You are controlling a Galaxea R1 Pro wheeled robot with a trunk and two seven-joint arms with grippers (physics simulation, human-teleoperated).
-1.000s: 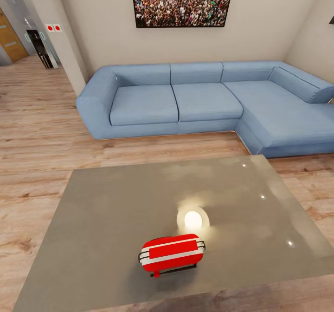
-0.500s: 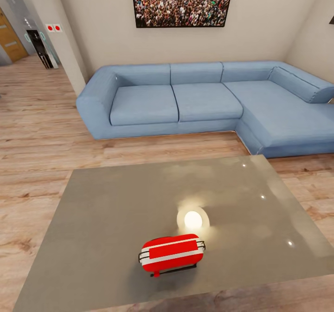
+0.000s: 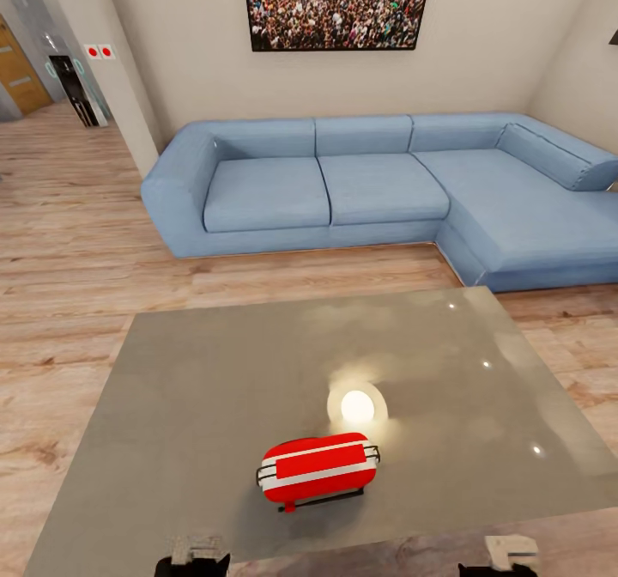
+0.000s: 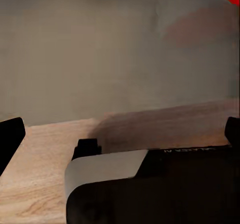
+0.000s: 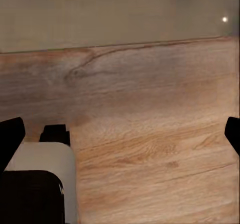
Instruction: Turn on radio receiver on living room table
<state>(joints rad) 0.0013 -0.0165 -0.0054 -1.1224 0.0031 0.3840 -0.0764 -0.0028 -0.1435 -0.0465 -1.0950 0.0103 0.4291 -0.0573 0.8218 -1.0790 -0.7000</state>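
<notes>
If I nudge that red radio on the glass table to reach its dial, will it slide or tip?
The radio receiver looks likely to slide: the table is glossy enough to mirror a lamp, so grip is probably poor. It seems to rest on a thin wire handle, so it may rock or tilt under a push. Small and boxy, it is probably light and rigid.

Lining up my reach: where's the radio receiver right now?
In the head view, the radio receiver sits on the grey table near its front edge, about centre, just in front of a bright round light reflection.
</notes>
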